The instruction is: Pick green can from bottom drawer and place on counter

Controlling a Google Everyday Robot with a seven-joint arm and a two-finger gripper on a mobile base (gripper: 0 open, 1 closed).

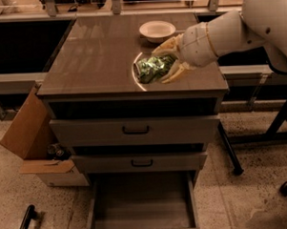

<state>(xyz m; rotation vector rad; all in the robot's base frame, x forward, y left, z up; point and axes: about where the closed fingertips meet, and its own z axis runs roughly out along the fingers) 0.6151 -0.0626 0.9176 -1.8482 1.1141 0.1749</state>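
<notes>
The pale two-finger claw (159,64) reaches in from the right over the glossy grey-brown rectangular worktop (95,56), pinching the small green mottled drink can (150,69), which is tilted on its side — whether it touches the surface cannot be told. A round white bowl (157,30) sits just behind. Below, the wide grey bottom drawer (143,209) stands pulled out — under two grey drawer fronts (134,131) with black handles.

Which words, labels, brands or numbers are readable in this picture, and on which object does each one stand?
No text can be read anywhere.
On the green can, held by the gripper over the counter: only mottled print, no letters to make out.
On the cardboard box: no lettering visible.
</notes>
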